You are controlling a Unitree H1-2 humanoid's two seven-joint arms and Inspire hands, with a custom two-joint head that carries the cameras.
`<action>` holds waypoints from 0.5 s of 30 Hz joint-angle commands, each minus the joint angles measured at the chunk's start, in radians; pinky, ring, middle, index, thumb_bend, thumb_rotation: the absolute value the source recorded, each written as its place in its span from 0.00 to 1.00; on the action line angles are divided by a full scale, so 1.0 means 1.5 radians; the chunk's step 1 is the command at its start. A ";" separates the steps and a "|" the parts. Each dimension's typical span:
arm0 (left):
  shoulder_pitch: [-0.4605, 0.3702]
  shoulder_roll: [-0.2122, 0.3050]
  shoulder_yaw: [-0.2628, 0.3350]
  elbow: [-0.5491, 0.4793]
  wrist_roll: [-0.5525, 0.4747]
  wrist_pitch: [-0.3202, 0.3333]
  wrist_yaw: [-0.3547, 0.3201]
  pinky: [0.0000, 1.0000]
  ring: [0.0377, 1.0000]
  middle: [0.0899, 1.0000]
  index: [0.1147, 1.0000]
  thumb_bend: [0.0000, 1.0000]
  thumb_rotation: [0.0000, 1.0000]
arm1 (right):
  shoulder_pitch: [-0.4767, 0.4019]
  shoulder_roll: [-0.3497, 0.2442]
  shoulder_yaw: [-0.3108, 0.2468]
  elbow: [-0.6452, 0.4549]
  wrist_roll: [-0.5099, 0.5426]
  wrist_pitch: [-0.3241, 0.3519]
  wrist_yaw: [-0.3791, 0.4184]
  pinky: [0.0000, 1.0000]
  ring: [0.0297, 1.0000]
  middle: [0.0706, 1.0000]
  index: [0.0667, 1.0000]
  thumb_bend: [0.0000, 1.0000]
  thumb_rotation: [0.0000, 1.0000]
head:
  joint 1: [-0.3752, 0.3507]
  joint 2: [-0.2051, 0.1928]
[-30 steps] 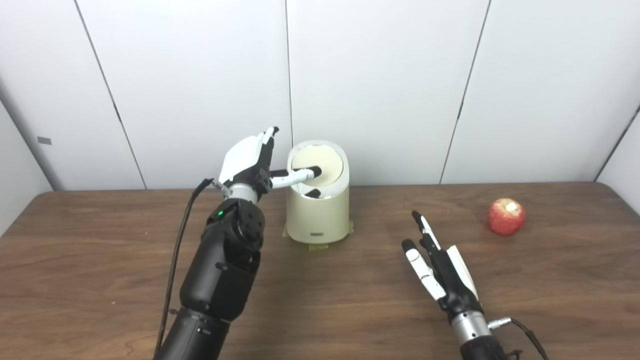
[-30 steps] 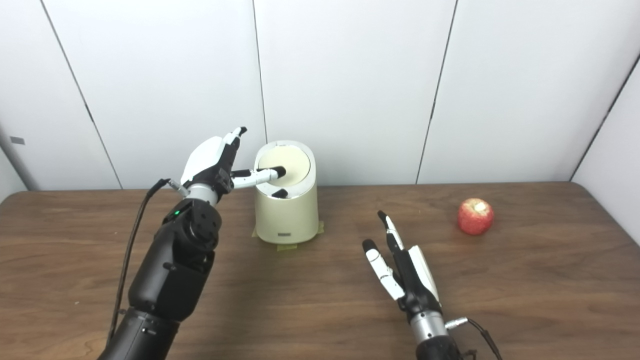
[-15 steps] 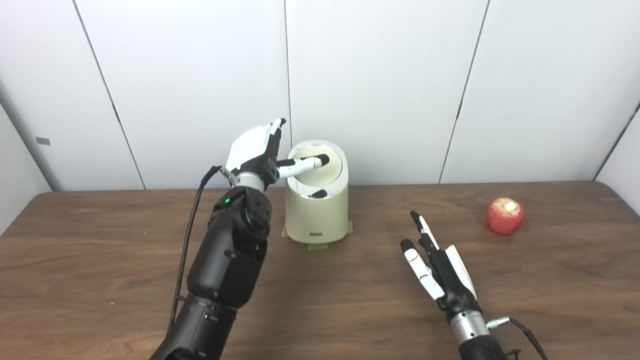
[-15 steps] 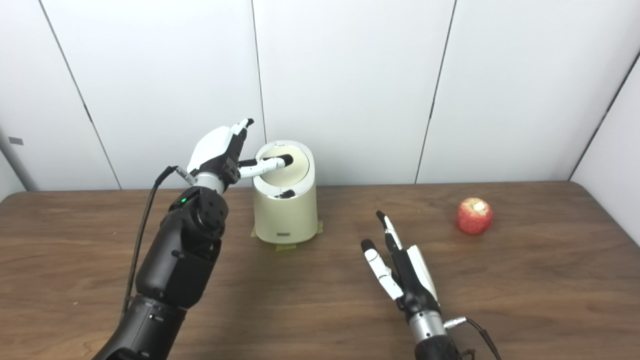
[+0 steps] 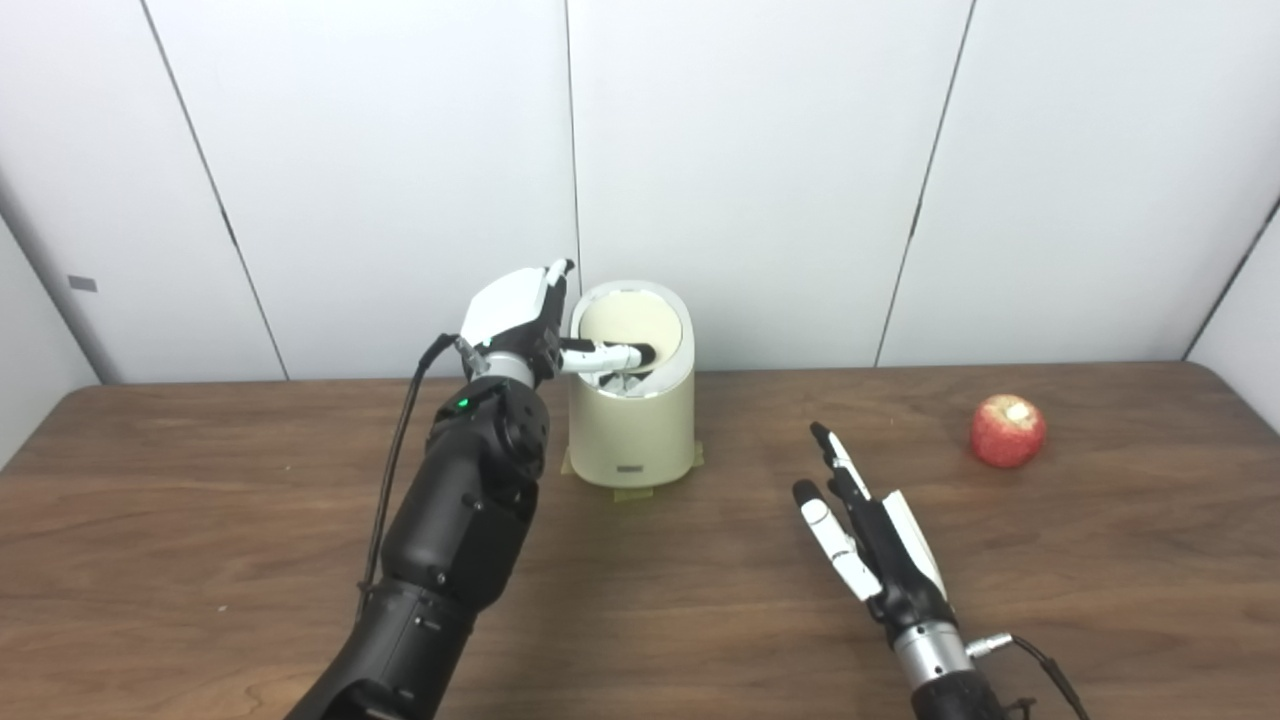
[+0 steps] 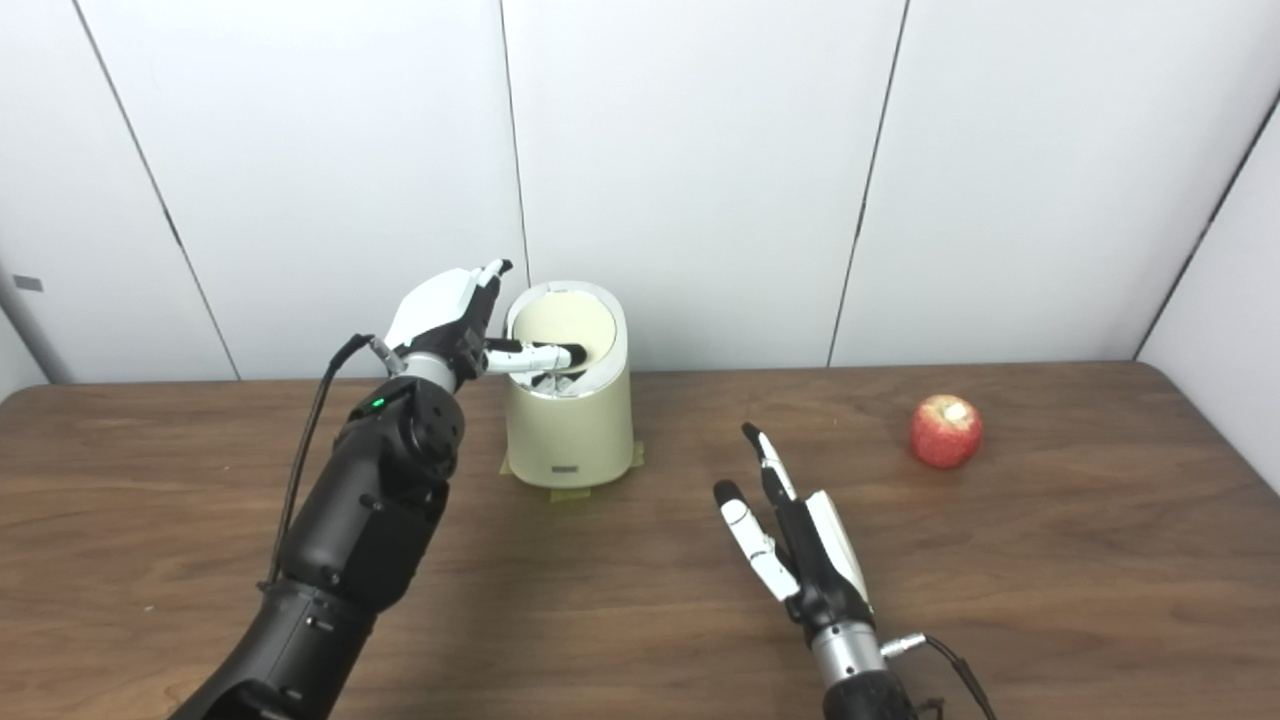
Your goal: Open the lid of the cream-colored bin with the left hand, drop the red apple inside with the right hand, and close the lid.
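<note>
The tabletop (image 5: 200,520) was dark wood, and it filled the lower half of both views in front of white wall panels (image 5: 760,150).

Your left arm (image 5: 455,520) rose from the bottom left edge toward the cream-colored bin (image 5: 632,425). The bin stood upright near the back edge of the tabletop, left of centre, with tape (image 5: 632,492) visible under its base.

Your left hand (image 5: 520,320) was raised just beside the bin's upper left rim. One of its fingers (image 5: 605,353) reached sideways across the bin's mouth, and the others pointed upward. The fingers were apart and clamped on nothing. The lid (image 5: 630,322) was tilted up toward the back, and the front of the opening was exposed. You cannot tell from these views whether the finger touched the lid.

Your right hand (image 5: 875,545) was over the tabletop, right of centre and well apart from the bin. Its fingers (image 6: 765,465) were straight, spread apart and empty.

The red apple (image 5: 1008,432) sat on the tabletop at the far right, well apart from both hands. A pale bare patch faced up.
</note>
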 commanded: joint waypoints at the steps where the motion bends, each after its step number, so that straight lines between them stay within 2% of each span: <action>1: -0.043 0.011 -0.007 0.001 0.019 -0.003 0.021 1.00 1.00 1.00 1.00 0.86 0.41 | -0.014 0.002 0.000 -0.020 0.000 -0.014 -0.003 0.93 0.98 0.99 0.97 0.24 1.00 | 0.000 0.000; 6: -0.041 0.022 -0.025 0.006 0.026 -0.003 0.025 1.00 1.00 1.00 1.00 0.82 0.37 | -0.014 0.000 0.002 -0.019 -0.002 -0.017 -0.004 0.92 0.97 0.98 0.96 0.24 1.00 | 0.002 -0.001; 11: -0.041 0.041 -0.067 -0.005 0.063 -0.003 0.023 1.00 1.00 1.00 1.00 0.96 0.26 | -0.013 0.000 0.001 -0.020 0.000 -0.014 -0.002 0.92 0.97 0.98 0.97 0.23 0.98 | 0.002 -0.001; 13: -0.043 0.048 -0.085 -0.009 0.090 -0.003 0.016 1.00 1.00 1.00 1.00 0.99 0.22 | -0.012 0.001 0.001 -0.023 0.001 -0.009 -0.001 0.93 0.97 0.98 0.97 0.23 0.98 | 0.002 -0.001; 15: -0.047 0.064 -0.124 -0.015 0.145 -0.003 0.006 1.00 1.00 1.00 1.00 1.00 0.20 | -0.013 0.001 0.000 -0.024 0.001 -0.008 -0.001 0.93 0.97 0.98 0.97 0.23 0.98 | 0.003 0.000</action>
